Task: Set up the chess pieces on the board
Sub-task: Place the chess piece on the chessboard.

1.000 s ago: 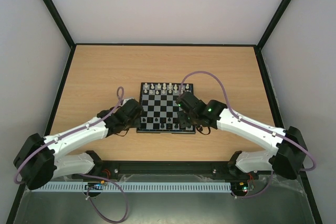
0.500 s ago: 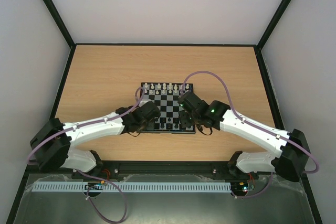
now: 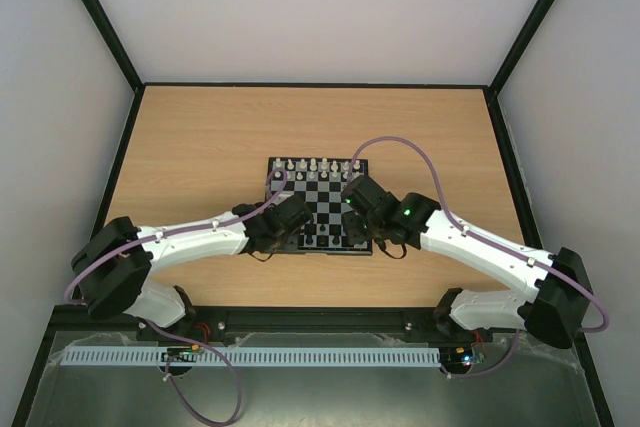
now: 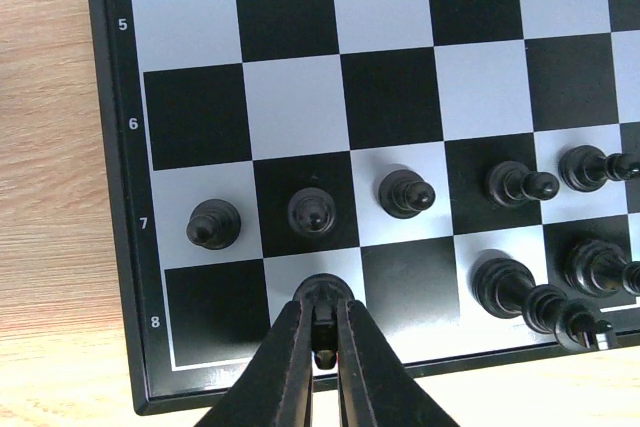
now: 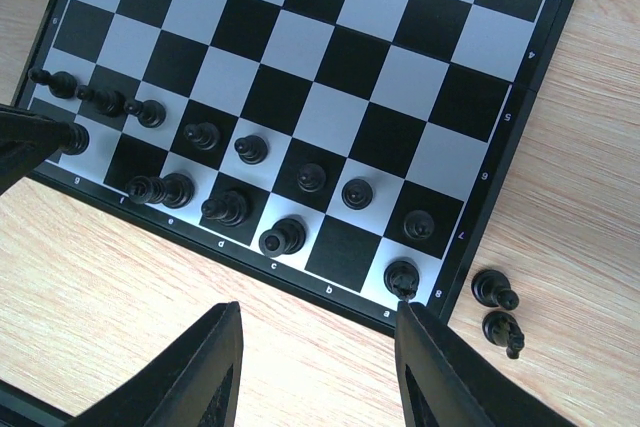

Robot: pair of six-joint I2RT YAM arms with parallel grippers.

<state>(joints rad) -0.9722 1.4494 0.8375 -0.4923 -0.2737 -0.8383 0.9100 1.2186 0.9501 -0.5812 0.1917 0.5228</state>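
The board point(image 3: 318, 197) lies mid-table, with white chess pieces point(image 3: 315, 165) lined along its far edge. Black chess pieces point(image 5: 250, 150) fill much of the two near rows. My left gripper point(image 4: 322, 299) is shut on a black piece point(image 4: 320, 287), which it holds low over a light square in the board's point(image 4: 390, 97) edge row, second square from the corner. Black pawns point(image 4: 311, 212) stand one row beyond it. My right gripper point(image 5: 318, 315) hangs open just off the board's point(image 5: 330, 57) near edge, holding nothing. In the top view the left gripper point(image 3: 296, 219) and right gripper point(image 3: 352, 209) flank the near rows.
Two black pieces point(image 5: 493, 289) stand on the wooden table point(image 5: 150, 277) just past the board's corner, close to my right gripper's finger point(image 5: 450, 367). The left gripper's fingers point(image 5: 30, 142) reach into the right wrist view at the left edge. Black frame rails border the table point(image 3: 200, 137).
My left arm has swung right from the table beside the board to the board's near-left corner, its gripper staying shut. The right arm has hardly moved.
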